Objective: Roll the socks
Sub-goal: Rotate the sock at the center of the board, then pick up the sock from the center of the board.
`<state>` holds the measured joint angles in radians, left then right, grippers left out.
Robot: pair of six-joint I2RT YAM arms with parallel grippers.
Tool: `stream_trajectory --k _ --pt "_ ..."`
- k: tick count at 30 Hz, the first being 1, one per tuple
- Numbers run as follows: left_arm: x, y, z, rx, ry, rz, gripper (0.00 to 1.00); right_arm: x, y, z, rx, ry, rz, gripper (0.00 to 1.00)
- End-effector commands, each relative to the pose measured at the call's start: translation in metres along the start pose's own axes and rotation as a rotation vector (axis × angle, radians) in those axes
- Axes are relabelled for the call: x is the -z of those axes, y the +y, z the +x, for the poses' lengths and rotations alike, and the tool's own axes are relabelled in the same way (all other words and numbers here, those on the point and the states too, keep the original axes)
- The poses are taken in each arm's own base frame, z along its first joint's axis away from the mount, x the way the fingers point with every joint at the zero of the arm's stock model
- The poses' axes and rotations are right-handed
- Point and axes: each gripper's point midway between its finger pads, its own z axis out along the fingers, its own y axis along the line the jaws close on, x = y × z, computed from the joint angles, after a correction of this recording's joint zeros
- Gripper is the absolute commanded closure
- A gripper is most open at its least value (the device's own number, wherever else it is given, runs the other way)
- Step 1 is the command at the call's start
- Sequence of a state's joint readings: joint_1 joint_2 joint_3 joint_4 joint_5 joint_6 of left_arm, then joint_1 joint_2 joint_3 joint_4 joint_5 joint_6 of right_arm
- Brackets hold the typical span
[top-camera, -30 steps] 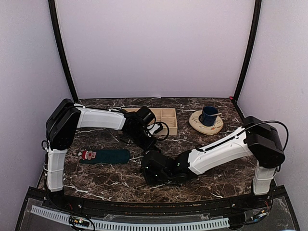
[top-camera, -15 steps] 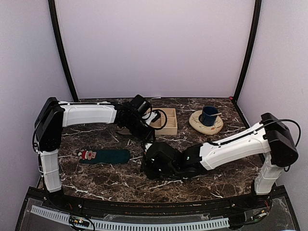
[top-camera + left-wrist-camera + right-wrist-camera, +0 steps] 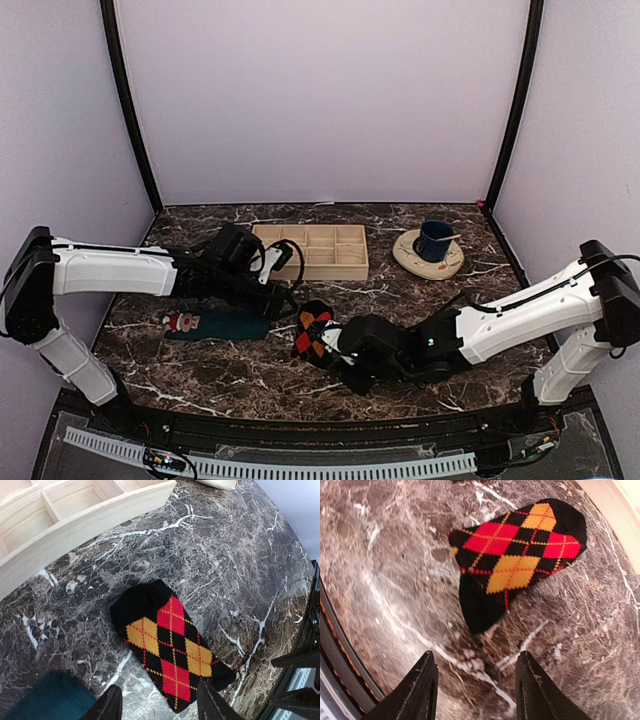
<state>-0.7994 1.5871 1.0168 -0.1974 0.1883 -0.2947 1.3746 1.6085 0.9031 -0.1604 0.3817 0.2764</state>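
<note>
The left tool (image 3: 159, 692) and right tool (image 3: 476, 662) are hovering released beside the argyle sock (image 3: 313, 333) (lying on the marble worktop (image 3: 400, 300)).

Argyle sock (image 3: 310, 332): top view, its right side is hidden behind the right gripper (image 3: 338, 350).
Teal sock (image 3: 42, 700): left wrist view, only 1 end shows; the bottom edge cuts off the rest.
Wooden tray (image 3: 85, 525): left wrist view, cut by the top and left edges; right wrist view, only 1 pale corner shows.
Saucer (image 3: 220, 483): left wrist view, a sliver at the top edge.
Cup (image 3: 435, 240) contents: too small to tell.
</note>
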Motion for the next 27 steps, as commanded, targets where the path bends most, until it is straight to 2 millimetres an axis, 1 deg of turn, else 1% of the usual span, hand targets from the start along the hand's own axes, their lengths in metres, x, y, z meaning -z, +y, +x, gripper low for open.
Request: stream_trajectory --k 1,4,6,7,8,11,15,20,27 --pt "0.017 -0.008 -0.010 0.057 -0.174 0.077 0.46 0.018 0.001 -0.002 0.130 -0.027 -0.039 0.51" --pt "0.019 -0.009 0.000 0.055 -0.199 0.104 0.46 0.016 0.005 -0.003 0.183 -0.017 -0.056 0.51" --pt "0.017 -0.009 0.006 0.052 -0.203 0.110 0.46 0.008 0.009 0.001 0.224 0.007 -0.068 0.50" --pt "0.016 -0.009 0.009 0.049 -0.201 0.111 0.46 0.008 0.012 -0.002 0.233 0.003 -0.080 0.50" --pt "0.015 -0.008 0.012 0.045 -0.197 0.106 0.46 -0.001 0.016 0.005 0.247 0.028 -0.091 0.50" --pt "0.015 -0.005 0.019 0.036 -0.203 0.092 0.46 -0.013 0.024 0.008 0.266 0.041 -0.124 0.51" --pt "0.014 -0.003 0.027 0.038 -0.212 0.087 0.47 -0.022 0.028 0.006 0.272 0.033 -0.149 0.51" --pt "0.013 -0.002 0.036 0.026 -0.209 0.081 0.49 -0.031 0.025 0.002 0.280 0.028 -0.162 0.52" --pt "0.013 -0.001 0.040 0.013 -0.210 0.066 0.52 -0.041 0.015 -0.005 0.295 0.032 -0.177 0.54"
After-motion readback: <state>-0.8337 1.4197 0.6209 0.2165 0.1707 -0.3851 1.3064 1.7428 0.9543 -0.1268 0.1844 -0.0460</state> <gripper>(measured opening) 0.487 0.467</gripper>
